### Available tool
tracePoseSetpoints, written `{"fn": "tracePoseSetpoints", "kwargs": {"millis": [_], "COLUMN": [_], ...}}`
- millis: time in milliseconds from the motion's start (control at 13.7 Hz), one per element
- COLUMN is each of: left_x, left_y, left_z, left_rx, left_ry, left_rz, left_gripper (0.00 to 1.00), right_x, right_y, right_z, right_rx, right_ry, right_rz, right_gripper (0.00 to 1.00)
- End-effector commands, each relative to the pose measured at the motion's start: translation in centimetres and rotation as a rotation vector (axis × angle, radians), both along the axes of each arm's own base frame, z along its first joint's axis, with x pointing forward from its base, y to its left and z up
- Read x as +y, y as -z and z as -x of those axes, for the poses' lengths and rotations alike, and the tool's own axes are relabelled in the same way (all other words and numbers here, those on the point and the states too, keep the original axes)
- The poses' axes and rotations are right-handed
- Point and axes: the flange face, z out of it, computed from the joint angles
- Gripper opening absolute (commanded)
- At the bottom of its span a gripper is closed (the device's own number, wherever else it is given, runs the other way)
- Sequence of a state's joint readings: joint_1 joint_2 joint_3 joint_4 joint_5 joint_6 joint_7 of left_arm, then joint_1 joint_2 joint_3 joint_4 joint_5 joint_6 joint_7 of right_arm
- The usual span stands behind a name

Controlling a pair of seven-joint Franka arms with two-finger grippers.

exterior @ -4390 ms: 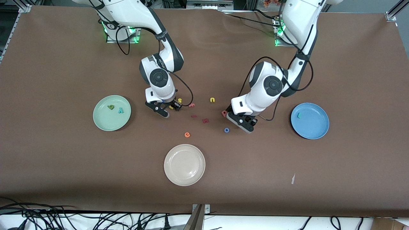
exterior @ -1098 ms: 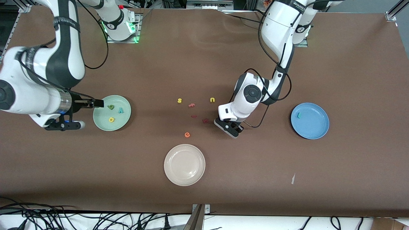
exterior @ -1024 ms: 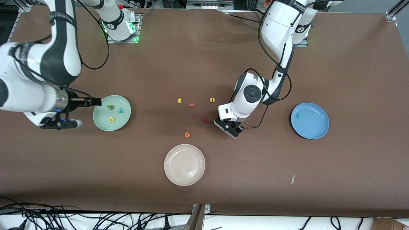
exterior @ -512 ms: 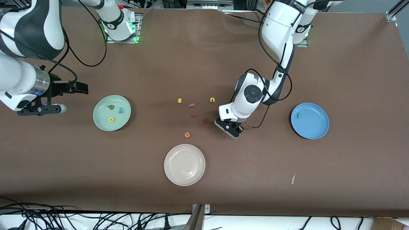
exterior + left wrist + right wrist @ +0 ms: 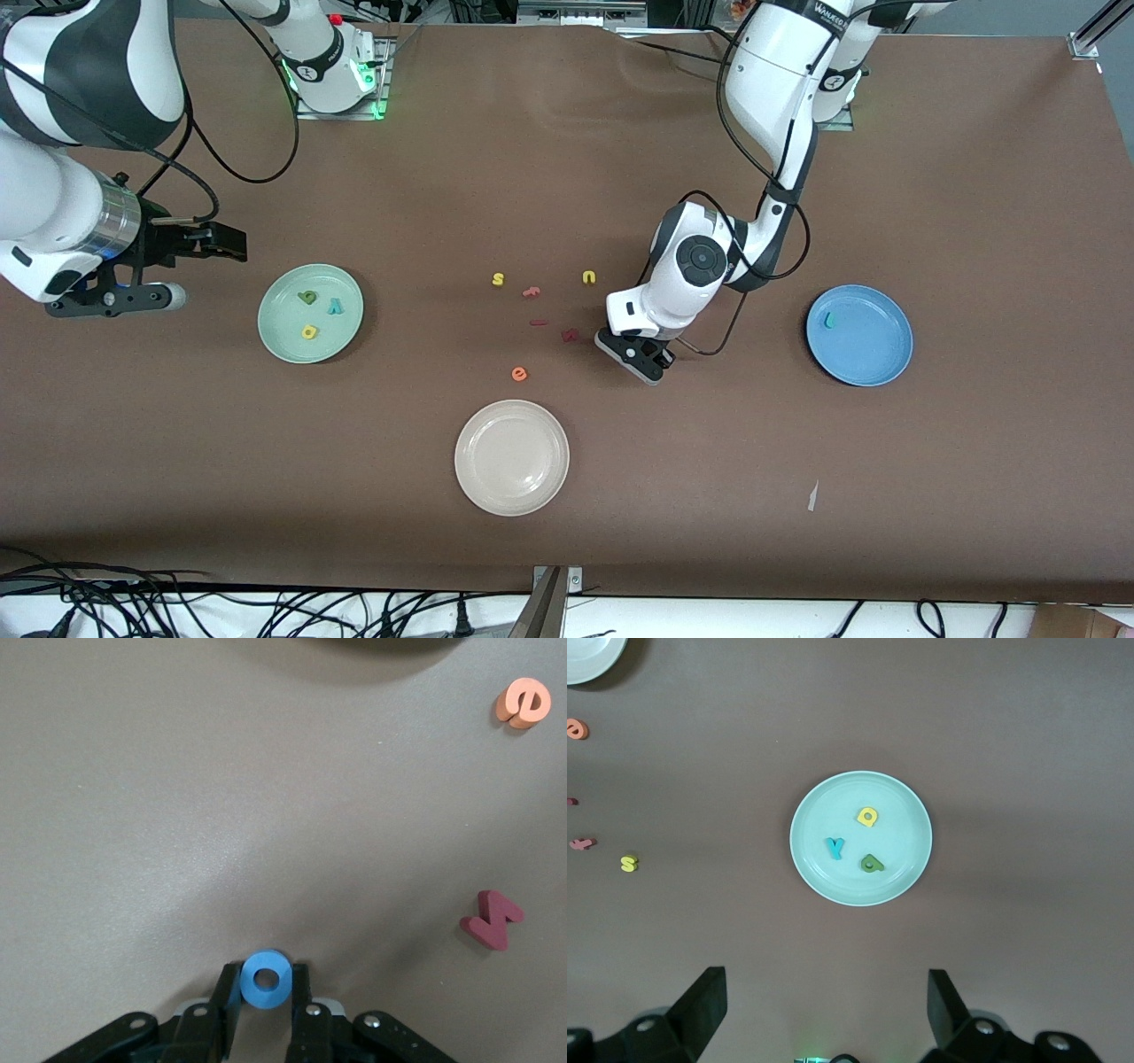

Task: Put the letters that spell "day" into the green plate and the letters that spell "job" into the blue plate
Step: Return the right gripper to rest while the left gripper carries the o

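Comparing with a second ago, I see my right end effector [image 5: 232,245] has pulled off the green plate [image 5: 273,344] and hangs raised over bare desk [image 5: 567,532] toward the right arm's end, fingers spread wide, nothing in them. Plate now holds all three: dark green d [image 5: 307,297], teal y [image 5: 335,307], yellow a [image 5: 308,332]; the a was still on the desk four seconds back. Left end effector [image 5: 266,990] sits down at desk level mid-desk, hasn't shifted, fingers pinched on the blue o [image 5: 266,979]. Teal j [image 5: 829,320] lies in the blue plate [image 5: 886,368], unchanged. I can't find the pinkish b now. Orange e [image 5: 519,374], dark red letter [image 5: 492,920], yellow s [image 5: 498,280], yellow u [image 5: 589,277] haven't moved; cream plate [image 5: 469,487] nearest the camera.
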State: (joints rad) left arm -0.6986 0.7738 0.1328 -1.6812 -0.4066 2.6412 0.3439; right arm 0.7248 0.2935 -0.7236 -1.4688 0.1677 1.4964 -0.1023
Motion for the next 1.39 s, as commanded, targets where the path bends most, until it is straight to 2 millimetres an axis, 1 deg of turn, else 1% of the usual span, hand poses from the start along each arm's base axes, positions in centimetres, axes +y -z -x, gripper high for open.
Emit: {"fn": "tracePoseSetpoints", "kwargs": {"millis": [0, 73, 146, 220, 293, 366, 439, 512, 585, 659, 732, 805, 878, 951, 1024, 1098, 1171, 1244, 1317], "left_x": [0.0, 0.2, 1.3, 2.4, 3.4, 5.3, 7.4, 10.1, 13.3, 15.9, 18.7, 21.7, 24.1, 26.3, 29.1, 31.0, 32.9, 35.6, 36.9], "left_y": [-0.1, -0.6, -1.8, -3.4, -4.9, -6.3, -7.8, -9.2, -10.3, -11.6, -12.4, -13.4, -14.2, -14.6, -14.3, -13.3, -11.9, -11.1, -10.6], "left_z": [-0.2, -0.4, -1.0, -1.6, -2.0, -2.8, -3.5, -4.2, -4.6, -4.4, -4.1, -3.9, -3.5, -2.7, -1.7, -0.5, 0.9, 1.4, 1.7], "left_rx": [-0.010, -0.012, -0.016, 0.010, 0.044, 0.067, 0.103, 0.136, 0.184, 0.211, 0.231, 0.237, 0.239, 0.248, 0.271, 0.300, 0.329, 0.339, 0.350], "left_ry": [0.015, 0.009, -0.003, -0.016, -0.026, -0.050, -0.077, -0.107, -0.140, -0.172, -0.199, -0.205, -0.208, -0.218, -0.250, -0.260, -0.247, -0.273, -0.285], "left_rz": [-0.010, -0.010, -0.013, -0.010, -0.007, -0.003, 0.001, 0.005, 0.007, 0.014, 0.010, -0.028, -0.067, -0.091, -0.099, -0.118, -0.150, -0.169, -0.180], "left_gripper": [0.00, 0.00, 0.00, 0.00, 0.00, 0.00, 0.00, 0.00, 0.00, 0.00, 0.00, 0.00, 0.00, 0.00, 0.00, 0.00, 0.00, 0.00, 0.00], "right_x": [1.4, 1.1, 1.3, 1.1, -0.3, -0.2, -1.2, -1.6, -2.8, -3.5, -3.2, -2.4, -3.5, -4.1, -4.2, -4.2, -4.2, -4.2, -4.5], "right_y": [-0.9, -1.5, -2.3, -2.5, -2.5, -2.9, -4.1, -5.4, -5.6, -5.5, -5.7, -6.3, -6.0, -6.1, -5.7, -5.4, -5.3, -5.2, -5.2], "right_z": [0.6, 0.9, 1.2, 1.1, 0.5, 0.6, 0.6, 1.3, 1.9, 2.4, 2.6, 3.2, 4.0, 5.0, 5.7, 6.3, 6.4, 6.3, 6.2], "right_rx": [-0.018, -0.018, -0.026, -0.041, -0.062, -0.069, -0.093, -0.113, -0.106, -0.111, -0.115, -0.122, -0.118, -0.142, -0.172, -0.201, -0.203, -0.202, -0.199], "right_ry": [-0.012, -0.021, -0.044, -0.044, -0.032, -0.041, -0.043, -0.052, -0.028, 0.006, 0.059, 0.122, 0.174, 0.185, 0.186, 0.185, 0.181, 0.178, 0.183], "right_rz": [0.001, -0.022, -0.056, -0.062, -0.076, -0.070, -0.030, -0.005, -0.019, -0.030, -0.025, -0.010, -0.004, -0.007, -0.011, -0.015, -0.015, -0.014, -0.015], "right_gripper": [1.00, 1.00, 1.00, 1.00, 1.00, 1.00, 1.00, 1.00, 1.00, 1.00, 1.00, 1.00, 1.00, 1.00, 1.00, 1.00, 1.00, 1.00, 1.00]}}
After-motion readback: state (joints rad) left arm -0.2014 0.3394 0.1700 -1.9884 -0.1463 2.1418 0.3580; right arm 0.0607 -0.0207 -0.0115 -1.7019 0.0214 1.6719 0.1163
